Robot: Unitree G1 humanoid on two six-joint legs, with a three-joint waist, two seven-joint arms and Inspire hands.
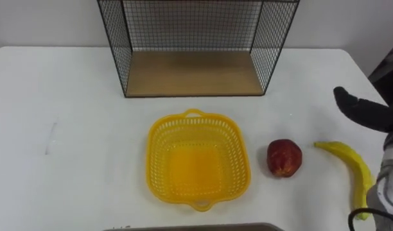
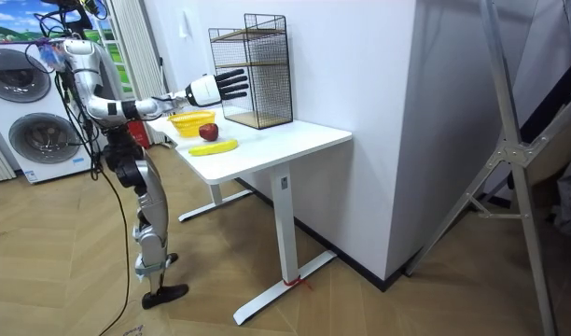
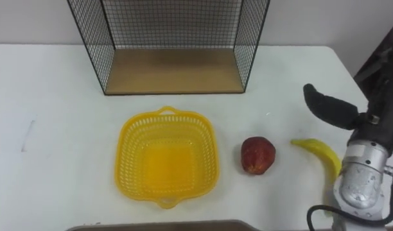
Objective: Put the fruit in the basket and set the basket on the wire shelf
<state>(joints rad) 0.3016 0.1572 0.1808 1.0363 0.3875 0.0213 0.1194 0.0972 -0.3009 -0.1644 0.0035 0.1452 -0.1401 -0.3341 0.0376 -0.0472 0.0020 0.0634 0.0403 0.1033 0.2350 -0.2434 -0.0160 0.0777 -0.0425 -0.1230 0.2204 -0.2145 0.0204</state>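
White table [image 1: 68, 96] against a plain wall, wire shelf [image 1: 190, 74] at its back. The yellow basket [image 1: 159, 128] sits empty mid-table, with the apple [image 1: 284, 158] just to its right and the banana [image 1: 354, 163] beyond. My right hand [image 2: 215, 87] hovers near the banana, fingers straight and spread, holding nothing. I'm probably at the first pick-up: lower, close round a fruit. No readable writing.

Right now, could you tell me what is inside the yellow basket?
Nothing: the yellow basket shows its bare bottom. The apple and banana lie on the table beside it. Nothing is covered.
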